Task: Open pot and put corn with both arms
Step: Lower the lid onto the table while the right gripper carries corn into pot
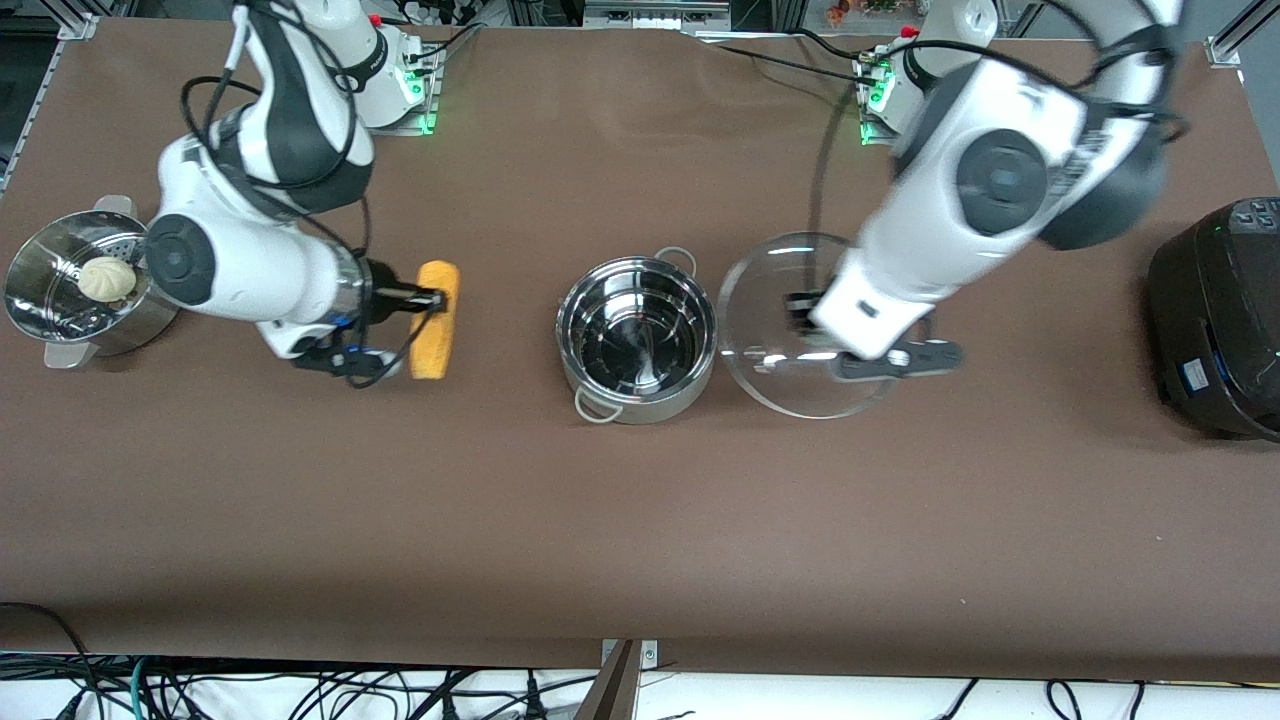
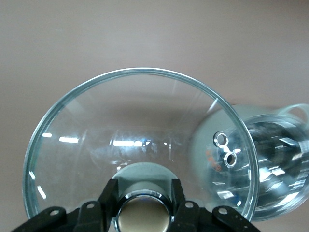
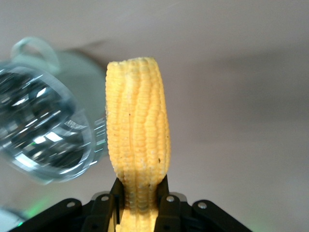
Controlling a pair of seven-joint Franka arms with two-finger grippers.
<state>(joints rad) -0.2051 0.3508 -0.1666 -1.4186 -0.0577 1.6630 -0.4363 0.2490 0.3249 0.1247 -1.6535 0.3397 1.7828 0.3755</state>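
Pot (image 1: 636, 340) uncovered | my left gripper (image 2: 143, 218) clamps lid (image 1: 800, 325) knob beside it | my right gripper (image 3: 140, 203) pinches corn (image 1: 436, 319), not yet in pot

The lid's (image 1: 800, 325) knob is hidden under the left arm in the front view. The black cooker (image 1: 1220, 315) is cut off at the frame edge. Part of the corn is covered by the right gripper (image 3: 140, 203).
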